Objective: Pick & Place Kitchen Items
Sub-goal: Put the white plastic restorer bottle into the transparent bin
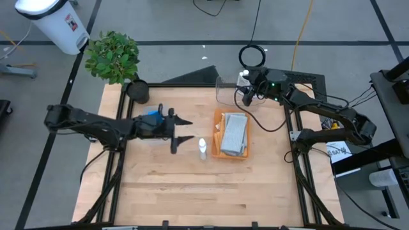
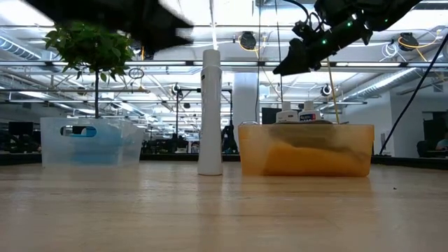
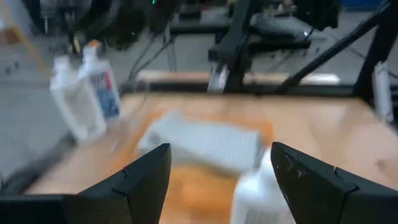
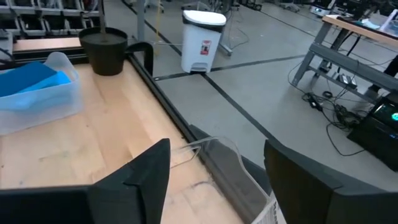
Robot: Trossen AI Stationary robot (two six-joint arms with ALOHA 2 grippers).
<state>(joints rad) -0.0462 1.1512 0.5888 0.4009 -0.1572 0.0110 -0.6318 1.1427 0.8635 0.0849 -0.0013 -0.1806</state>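
A pale wooden table (image 1: 192, 185) fills the foreground, bare planks nearest the camera. Mid-table, a white bottle (image 1: 202, 148) stands upright just beside the orange tray (image 1: 219, 137), which holds a folded grey cloth (image 1: 234, 134). The left gripper (image 1: 184, 130) hovers near the bottle, fingers apart and empty. Behind it a clear bin (image 4: 37, 102) holds blue sponges (image 4: 31, 78). At the far edge the right gripper (image 1: 246, 97) hangs over another clear bin (image 1: 225, 89), probably holding two bottles (image 3: 84, 90); its fingers are spread, gripping nothing. Beyond stand a potted plant (image 1: 114, 57) and a white waste bin (image 1: 54, 22).
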